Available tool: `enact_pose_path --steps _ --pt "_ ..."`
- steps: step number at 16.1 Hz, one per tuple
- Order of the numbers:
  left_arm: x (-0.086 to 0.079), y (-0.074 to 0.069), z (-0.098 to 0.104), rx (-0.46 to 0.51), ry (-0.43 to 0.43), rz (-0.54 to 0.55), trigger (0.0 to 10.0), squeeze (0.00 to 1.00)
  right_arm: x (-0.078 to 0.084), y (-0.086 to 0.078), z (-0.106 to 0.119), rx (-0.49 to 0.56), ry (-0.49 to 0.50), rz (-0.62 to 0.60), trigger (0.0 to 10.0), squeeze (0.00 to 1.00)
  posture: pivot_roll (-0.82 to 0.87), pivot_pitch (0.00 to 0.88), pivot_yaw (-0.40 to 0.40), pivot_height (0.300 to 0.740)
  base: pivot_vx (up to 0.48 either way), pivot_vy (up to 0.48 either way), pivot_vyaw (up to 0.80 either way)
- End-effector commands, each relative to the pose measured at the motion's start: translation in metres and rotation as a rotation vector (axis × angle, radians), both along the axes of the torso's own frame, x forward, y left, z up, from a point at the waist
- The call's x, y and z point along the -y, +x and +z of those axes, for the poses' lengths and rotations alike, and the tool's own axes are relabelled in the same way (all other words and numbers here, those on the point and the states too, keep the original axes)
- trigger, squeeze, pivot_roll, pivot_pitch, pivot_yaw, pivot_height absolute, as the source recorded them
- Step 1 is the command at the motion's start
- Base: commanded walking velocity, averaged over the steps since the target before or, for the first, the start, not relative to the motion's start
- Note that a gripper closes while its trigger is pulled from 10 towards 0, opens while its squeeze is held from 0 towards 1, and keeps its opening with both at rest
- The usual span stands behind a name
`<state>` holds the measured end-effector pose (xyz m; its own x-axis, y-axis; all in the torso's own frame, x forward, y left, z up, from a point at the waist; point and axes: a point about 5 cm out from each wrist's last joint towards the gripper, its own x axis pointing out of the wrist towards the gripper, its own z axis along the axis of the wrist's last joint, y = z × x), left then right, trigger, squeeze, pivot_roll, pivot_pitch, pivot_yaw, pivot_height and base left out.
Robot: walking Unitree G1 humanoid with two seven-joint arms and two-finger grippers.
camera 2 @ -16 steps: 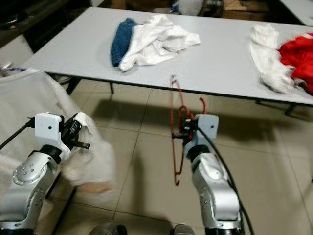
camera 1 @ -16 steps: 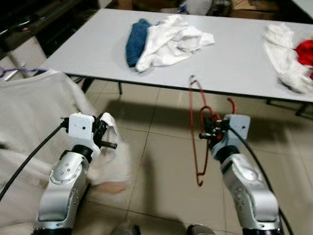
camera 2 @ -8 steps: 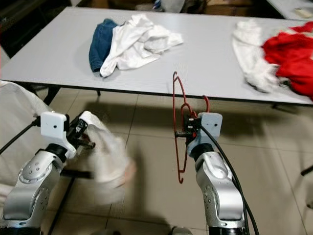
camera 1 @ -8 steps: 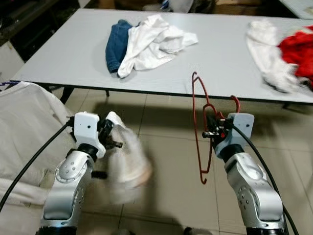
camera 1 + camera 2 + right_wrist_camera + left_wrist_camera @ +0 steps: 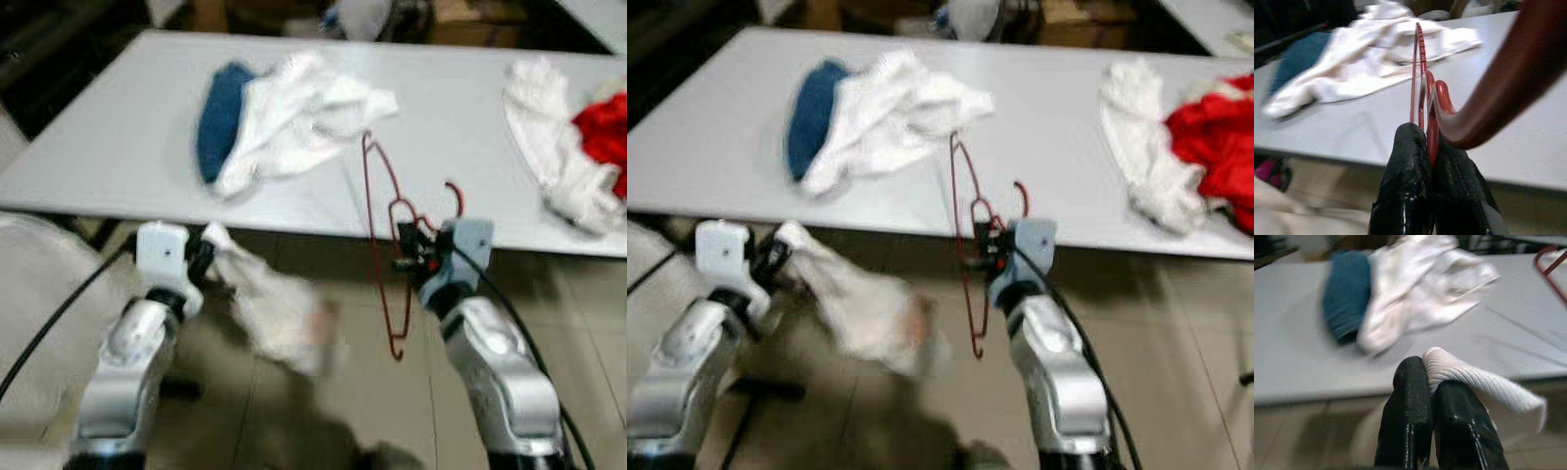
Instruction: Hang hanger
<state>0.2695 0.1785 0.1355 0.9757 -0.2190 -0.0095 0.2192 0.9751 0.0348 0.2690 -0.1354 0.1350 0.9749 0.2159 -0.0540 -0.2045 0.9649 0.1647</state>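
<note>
A red wire hanger [image 5: 384, 220] stands upright in front of the grey table's [image 5: 118, 147] near edge, its hook [image 5: 453, 196] curling up on the right. My right gripper [image 5: 404, 251] is shut on the hanger's neck; in the right wrist view the black fingers [image 5: 1410, 166] pinch the red wire [image 5: 1431, 122]. My left gripper [image 5: 208, 257] is shut on a white garment [image 5: 274, 313] that hangs blurred below it. In the left wrist view the ribbed white cloth [image 5: 1474, 379] is clamped between the fingers [image 5: 1410, 396].
On the table lie a blue cloth [image 5: 217, 122] beside a white heap [image 5: 304, 103], and at the right a white cloth [image 5: 554, 147] and a red one [image 5: 602, 122]. More white fabric [image 5: 39, 294] lies at my left. Tiled floor lies below.
The camera has moved closer to the table. The hanger now overlaps the table edge. The white garment swings out to the right from my left gripper.
</note>
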Motion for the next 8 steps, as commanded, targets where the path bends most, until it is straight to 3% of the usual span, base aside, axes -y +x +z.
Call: enact_pose_path --steps 1,8 --pt "0.004 0.0 0.007 0.032 0.006 -0.023 10.0 0.0 0.003 -0.001 0.003 0.012 0.009 0.0 10.0 0.0 -0.04 0.119 0.039 0.74 0.442 0.0 0.0" --pt "0.015 0.006 0.019 0.064 0.023 -0.131 10.0 0.0 0.01 -0.003 0.014 0.055 -0.02 0.147 10.0 0.0 -0.04 0.109 0.042 0.74 0.453 0.0 0.0"
